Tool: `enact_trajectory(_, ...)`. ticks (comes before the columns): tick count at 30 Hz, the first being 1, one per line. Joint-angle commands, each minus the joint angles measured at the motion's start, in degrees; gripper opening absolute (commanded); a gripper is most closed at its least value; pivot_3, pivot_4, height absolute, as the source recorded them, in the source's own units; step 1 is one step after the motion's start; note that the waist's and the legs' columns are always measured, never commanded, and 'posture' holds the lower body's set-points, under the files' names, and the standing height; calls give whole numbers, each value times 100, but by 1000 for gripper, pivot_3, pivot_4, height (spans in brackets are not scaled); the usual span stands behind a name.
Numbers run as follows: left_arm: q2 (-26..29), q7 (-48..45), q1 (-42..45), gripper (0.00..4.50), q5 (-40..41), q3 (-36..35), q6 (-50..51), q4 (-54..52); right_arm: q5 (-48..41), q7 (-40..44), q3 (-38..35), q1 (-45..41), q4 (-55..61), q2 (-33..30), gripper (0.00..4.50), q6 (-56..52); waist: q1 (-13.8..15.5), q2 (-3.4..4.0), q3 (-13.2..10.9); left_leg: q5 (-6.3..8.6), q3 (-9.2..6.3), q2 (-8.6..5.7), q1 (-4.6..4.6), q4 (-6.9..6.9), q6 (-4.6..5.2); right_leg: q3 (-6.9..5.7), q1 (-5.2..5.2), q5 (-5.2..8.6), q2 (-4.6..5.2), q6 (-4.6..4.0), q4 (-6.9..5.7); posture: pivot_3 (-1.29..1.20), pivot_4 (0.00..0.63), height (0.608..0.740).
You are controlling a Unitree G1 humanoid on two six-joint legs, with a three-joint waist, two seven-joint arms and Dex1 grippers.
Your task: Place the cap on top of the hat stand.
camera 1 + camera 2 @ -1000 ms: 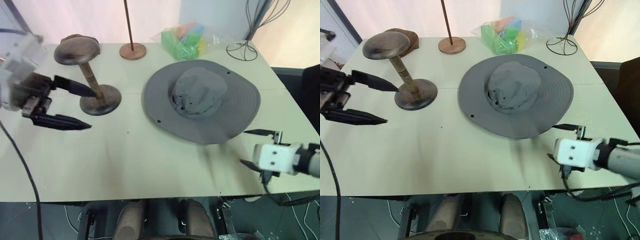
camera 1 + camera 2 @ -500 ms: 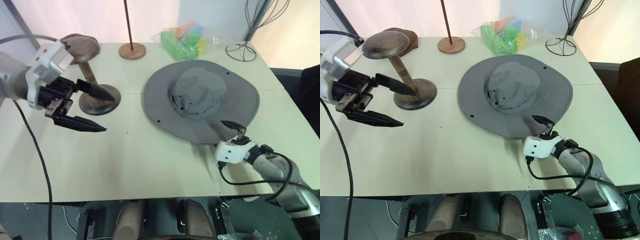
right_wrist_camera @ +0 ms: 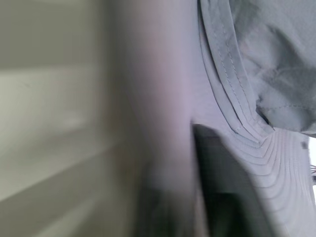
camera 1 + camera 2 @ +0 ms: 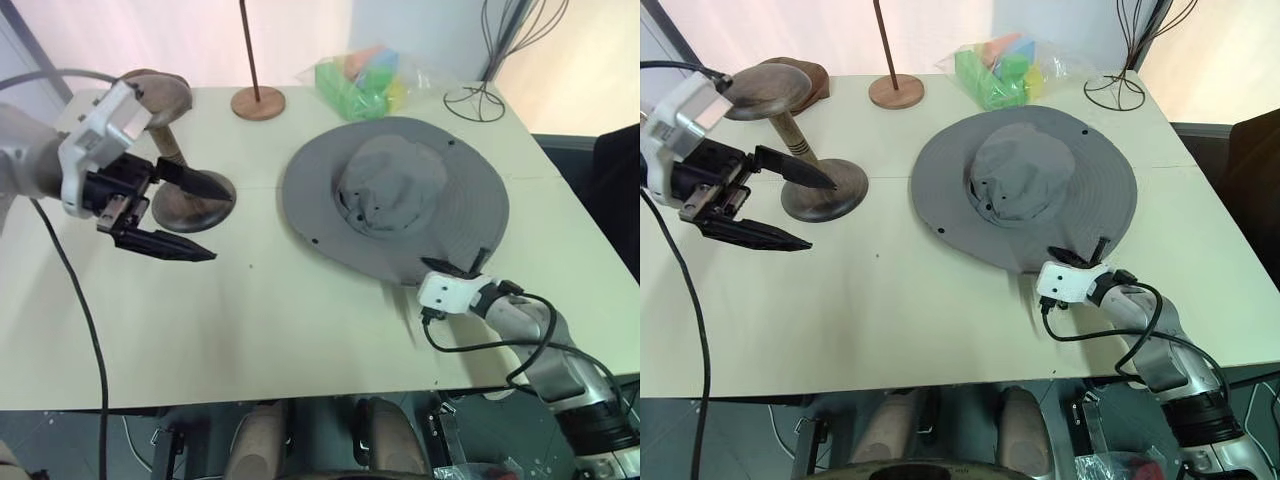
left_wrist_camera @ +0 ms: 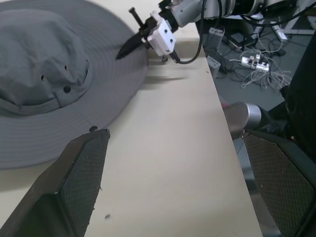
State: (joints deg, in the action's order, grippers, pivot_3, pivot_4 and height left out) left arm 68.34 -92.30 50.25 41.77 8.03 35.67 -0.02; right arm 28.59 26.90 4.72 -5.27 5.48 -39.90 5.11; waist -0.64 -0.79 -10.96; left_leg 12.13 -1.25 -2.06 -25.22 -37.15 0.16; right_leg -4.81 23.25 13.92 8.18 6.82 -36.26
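Note:
The cap [image 4: 400,190], a wide-brimmed grey sun hat, lies crown up on the right half of the table. My right gripper [image 4: 470,263] is at its near brim, fingers shut on the brim's edge; in the left wrist view the right gripper [image 5: 123,52] shows as a white body with dark fingers at that edge. The hat stand [image 4: 795,150], dark brown wood with a domed head, stands upright at the left. My left gripper [image 4: 222,223] hovers open just in front of the stand's round base, holding nothing, pointing across the table toward the cap.
Along the table's far edge stand a thin pole on a light disc base [image 4: 257,102], a clear bag of coloured pieces [image 4: 365,80] and a black wire stand [image 4: 475,100]. A brown object [image 4: 812,72] lies behind the hat stand. Bare tabletop [image 4: 300,300] separates my two grippers.
My right gripper has moved forward from the table's near right edge to the cap's near brim and has closed from open to shut. The left gripper has barely moved.

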Motion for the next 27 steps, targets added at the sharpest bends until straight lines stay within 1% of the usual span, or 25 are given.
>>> enact_trajectory(1,8,-20,6,4500,-20,-286,36,-36,-322,20,-172,-89,189,174,22,-282,-3,0,0,0,0,0,0,0,0,0,0,0,0,0,0,0,150,740)
enact_trajectory(5,14,168,-169,4500,45,-661,273,-92,-1854,590,-739,-367,1008,735,22,-1474,-9,4,-3,0,-4,5,0,0,0,1,0,-1,-6,0,-1,0,150,740)
enact_trajectory(8,167,451,-537,4500,292,-1263,637,-259,-2726,984,-1173,-878,1577,668,22,-2205,-35,11,-8,0,-2,6,0,0,0,6,4,-1,-6,1,-2,0,150,740)
enact_trajectory(10,276,687,-929,4500,501,-1863,962,-411,-3206,1213,-1445,-1426,1753,450,22,-2679,-45,14,-11,0,-1,9,-1,1,0,8,9,-1,-10,1,-4,0,150,740)
enact_trajectory(12,296,1088,-1260,4500,739,-2556,1370,-462,-3596,1344,-1626,-2144,1676,249,22,-3097,-36,16,-13,0,0,14,-1,1,0,10,12,-2,-16,0,-4,0,150,740)
enact_trajectory(15,206,1793,-1695,4500,1173,-3807,2150,-479,-3938,1466,-1584,-3435,1153,74,22,-3405,-33,16,-13,0,0,31,0,2,-1,9,13,-3,-33,-3,-3,0,150,740)
enact_trajectory(16,177,1965,-1883,4500,1259,-4201,2358,-551,-3937,1489,-1479,-3826,913,55,22,-3372,-38,16,-14,0,-1,35,0,4,-1,9,15,-4,-38,-5,-2,0,150,740)
enact_trajectory(18,127,2156,-2465,4500,1181,-5008,2614,-771,-3841,1566,-1170,-4609,314,100,22,-3077,-52,17,-14,0,2,41,1,7,-2,10,18,-5,-43,-7,-2,0,150,740)
enact_trajectory(21,47,2376,-3284,4500,933,-6106,2836,-736,-3614,1691,-642,-5703,-739,409,22,-2374,-73,18,-15,-1,14,46,3,15,-4,17,25,-8,-47,-13,-2,0,150,740)
enact_trajectory(24,-23,2614,-3646,4500,993,-6915,3096,-638,-3169,1614,-120,-6651,-1993,882,22,-1373,-144,18,-15,-5,19,54,0,20,-12,18,36,-13,-53,-22,-5,0,150,740)
enact_trajectory(27,-91,2705,-3972,4500,1008,-7452,3209,-688,-2462,1240,426,-7443,-3317,1326,22,-74,-190,18,-15,-8,19,52,-4,26,-20,19,45,-14,-51,-22,-8,0,150,740)
